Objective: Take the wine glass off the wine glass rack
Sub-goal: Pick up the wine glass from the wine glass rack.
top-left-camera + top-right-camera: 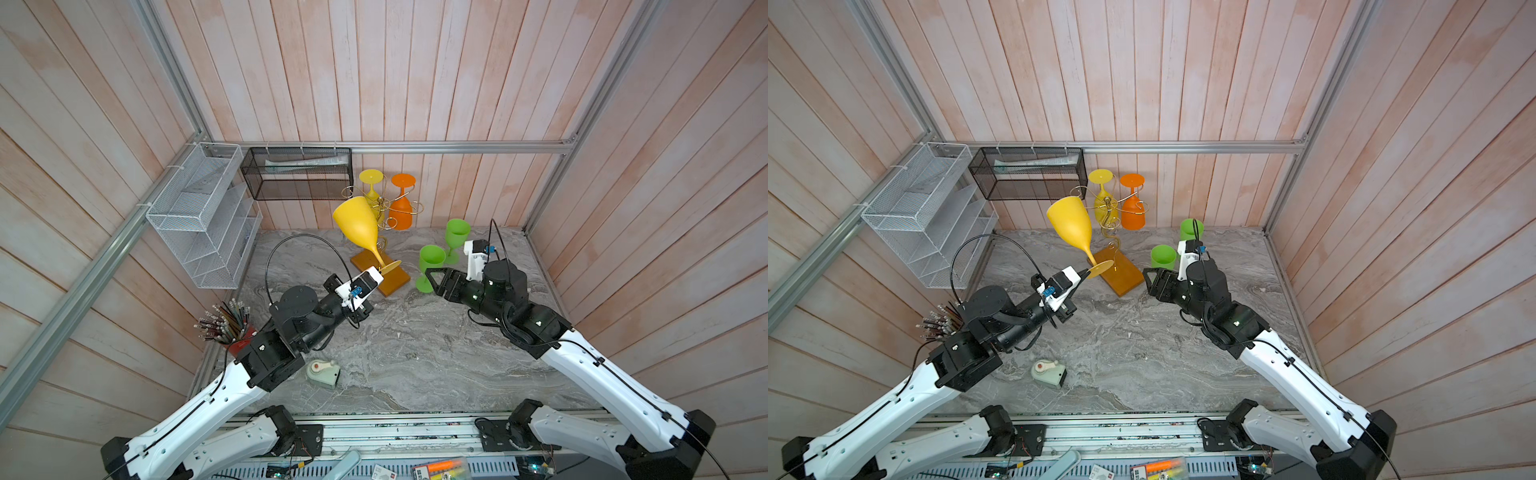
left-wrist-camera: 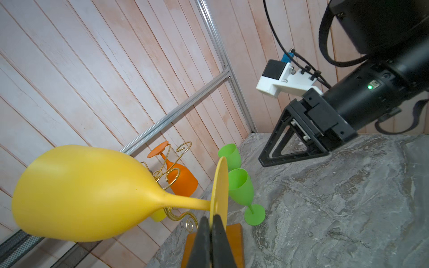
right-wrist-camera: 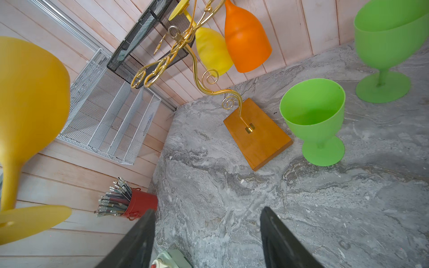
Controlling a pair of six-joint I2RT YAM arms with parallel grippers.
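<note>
My left gripper (image 1: 384, 270) (image 2: 211, 220) is shut on the foot disc of a deep yellow wine glass (image 1: 356, 224) (image 1: 1071, 226) (image 2: 81, 192). The glass hangs tilted in the air, bowl up, just left of the wine glass rack (image 1: 397, 280) (image 1: 1121, 276) (image 3: 257, 137), free of its gold scroll arms. A paler yellow glass (image 1: 371, 183) and an orange glass (image 1: 401, 212) hang upside down on the rack. My right gripper (image 1: 432, 280) (image 3: 207, 212) is open and holds nothing, high over the table beside a green glass (image 1: 430, 259).
A second green glass (image 1: 456, 235) stands behind the first. On the walls hang a black mesh basket (image 1: 297, 174) and a white wire shelf (image 1: 203, 216). A red cup of pencils (image 1: 239, 336) and a small pale green device (image 1: 322, 372) sit at the near left.
</note>
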